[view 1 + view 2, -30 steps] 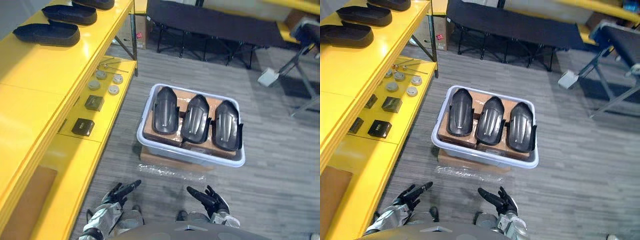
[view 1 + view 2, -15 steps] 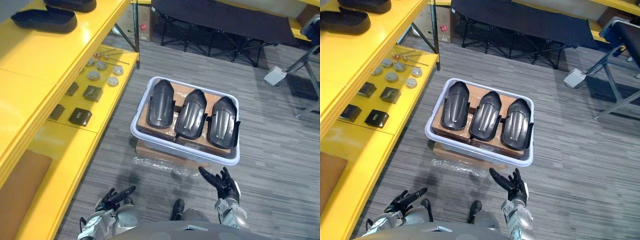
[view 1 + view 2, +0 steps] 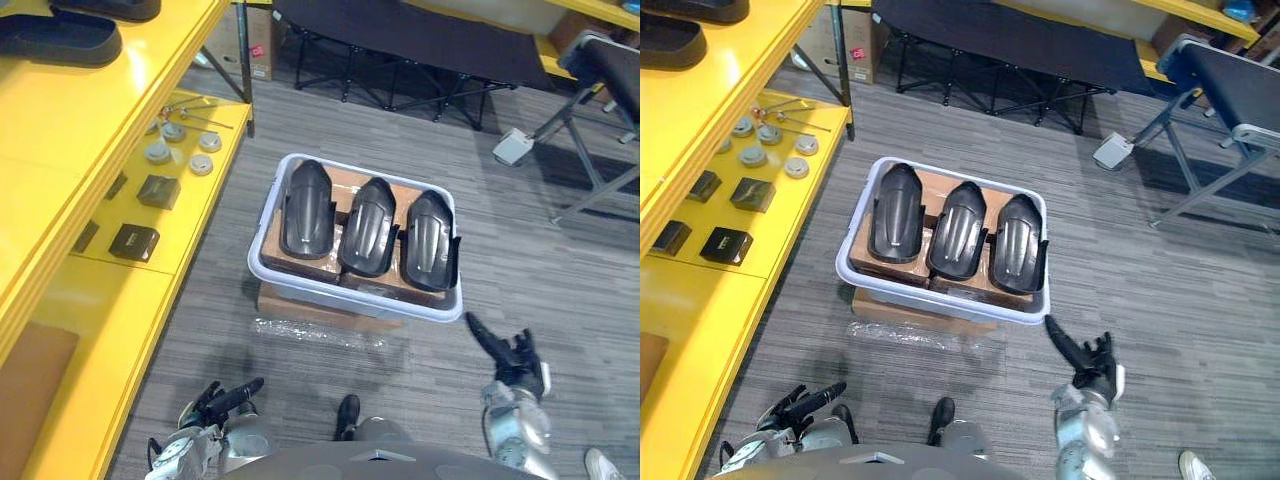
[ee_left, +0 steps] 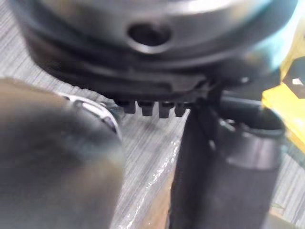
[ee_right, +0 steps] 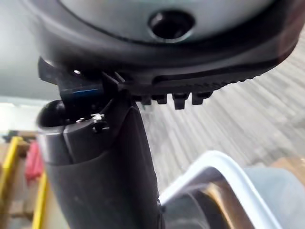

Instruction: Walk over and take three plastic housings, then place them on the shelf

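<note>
Black ribbed plastic housings [image 3: 370, 225] x3 in pale rounded bin [image 3: 340, 294].

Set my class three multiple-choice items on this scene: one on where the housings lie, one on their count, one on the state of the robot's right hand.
1. Where do the plastic housings lie?
A. on the bare floor
B. in the pale tub
C. on a table

2. How many housings are there?
A. three
B. two
C. five

3. How is the right hand?
A. curled round a housing
B. shut in a fist
C. open, fingers straight, holding nothing

Key:
1 B: they lie side by side within the tub's walls.
2 A: three dark shells show in a row.
3 C: its fingers reach out straight near the tub's corner, with nothing in them.
</note>
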{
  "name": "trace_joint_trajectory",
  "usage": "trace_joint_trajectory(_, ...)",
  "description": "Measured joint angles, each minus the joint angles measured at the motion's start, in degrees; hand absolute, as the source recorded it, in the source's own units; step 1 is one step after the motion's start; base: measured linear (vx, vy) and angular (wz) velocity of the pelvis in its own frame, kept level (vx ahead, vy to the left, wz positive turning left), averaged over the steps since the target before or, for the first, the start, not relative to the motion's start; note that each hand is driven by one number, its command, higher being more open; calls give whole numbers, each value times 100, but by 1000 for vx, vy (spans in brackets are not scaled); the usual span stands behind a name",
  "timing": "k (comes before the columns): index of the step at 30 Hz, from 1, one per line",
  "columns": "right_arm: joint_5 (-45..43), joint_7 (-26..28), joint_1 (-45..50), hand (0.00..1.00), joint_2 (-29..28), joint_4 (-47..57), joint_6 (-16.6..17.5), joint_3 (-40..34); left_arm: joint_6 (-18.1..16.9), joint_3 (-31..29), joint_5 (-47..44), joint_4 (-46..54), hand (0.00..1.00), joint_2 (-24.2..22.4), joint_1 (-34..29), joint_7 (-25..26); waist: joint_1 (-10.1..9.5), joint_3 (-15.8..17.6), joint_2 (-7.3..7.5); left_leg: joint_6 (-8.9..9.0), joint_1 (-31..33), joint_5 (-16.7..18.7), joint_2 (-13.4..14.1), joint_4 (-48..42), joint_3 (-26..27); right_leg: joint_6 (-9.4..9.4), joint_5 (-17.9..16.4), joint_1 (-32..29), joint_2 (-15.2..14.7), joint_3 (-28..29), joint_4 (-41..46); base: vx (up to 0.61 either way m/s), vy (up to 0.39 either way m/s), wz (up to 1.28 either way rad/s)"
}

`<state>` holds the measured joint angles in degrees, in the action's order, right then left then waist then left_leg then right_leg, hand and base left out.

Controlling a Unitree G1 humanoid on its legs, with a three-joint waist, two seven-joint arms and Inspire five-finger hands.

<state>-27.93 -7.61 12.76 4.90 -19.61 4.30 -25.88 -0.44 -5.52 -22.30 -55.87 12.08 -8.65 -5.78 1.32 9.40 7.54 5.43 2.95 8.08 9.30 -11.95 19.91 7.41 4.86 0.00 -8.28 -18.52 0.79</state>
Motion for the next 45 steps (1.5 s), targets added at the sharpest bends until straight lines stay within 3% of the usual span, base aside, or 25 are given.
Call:
trace_joint_trajectory(6, -289, 62, -33, 100, 461, 14, -53, -319, 217, -119, 308, -98, 100, 90, -165, -191, 72, -82, 38, 3, 85, 17, 6, -29, 85, -4, -3, -143, 17, 159, -6, -116, -26, -14)
trace_joint_trajectory(9, -454, 111, -296, 100, 477, 13, -55, -290, 163, -158, 510, -80, 100, 137, -17, -289, 82, -49, 32, -60, 734, 163, 112, -625, 39, -176, -115, -539, 19, 146, 0, -168, -45, -3)
trace_joint_trajectory(12, -450, 71, -760, 100, 592, 13, -54, -106, 35, -95, 498, 36, 100, 122, 231, -394, 49, 375, -135, -149, 1236, 306, 262, -1204, -144, -147, -51, -709, 94, 59, 9, -211, -7, 12)
trace_joint_trajectory(17, -446, -226, -1506, 100, 823, -5, -28, 47, -99, -87, 487, 317, 100, 147, 477, -435, -187, 903, -87, -279, 1723, 284, 186, -1420, -314, -190, 127, -999, 35, -26, 6, -112, 33, 15)
trace_joint_trajectory(19, -445, -362, -1812, 100, 1133, -50, -1, 46, -106, -18, 480, 359, 100, 147, 624, -416, -266, 1101, -142, -357, 1861, 251, 144, -1508, -382, -208, 154, -1068, 13, -76, 41, -47, 34, 18)
trace_joint_trajectory(24, -459, -612, -2900, 100, 1910, -467, 3, 48, -172, 45, 460, 435, 100, 166, 871, -307, -287, 1527, -225, -456, 2065, 195, 37, -1644, -437, -207, 161, -1302, -106, -85, 285, -23, 32, 8)
trace_joint_trajectory(32, -684, -633, -3879, 100, 3101, -1617, -23, 68, -177, 291, 364, 475, 100, 93, 1045, -448, -272, 1806, -551, -561, 2180, 175, -225, -1568, -502, -132, 49, -1602, -388, -76, 677, -31, 28, 6)
trace_joint_trajectory(39, -676, -535, -4468, 100, 3799, -2423, -391, 331, -184, 361, 183, 470, 100, 54, 1072, -610, -179, 1923, -708, -659, 2282, 96, -360, -1488, -488, -110, 43, -1807, -523, -31, 806, -49, 20, 1)
trace_joint_trajectory(45, -618, -539, -5218, 100, 4449, -3083, -735, 781, -202, 517, -40, 467, 100, -54, 1098, -704, -139, 1986, -950, -734, 2451, 44, -450, -1504, -548, -71, 73, -1939, -602, -76, 827, -25, 22, 6)
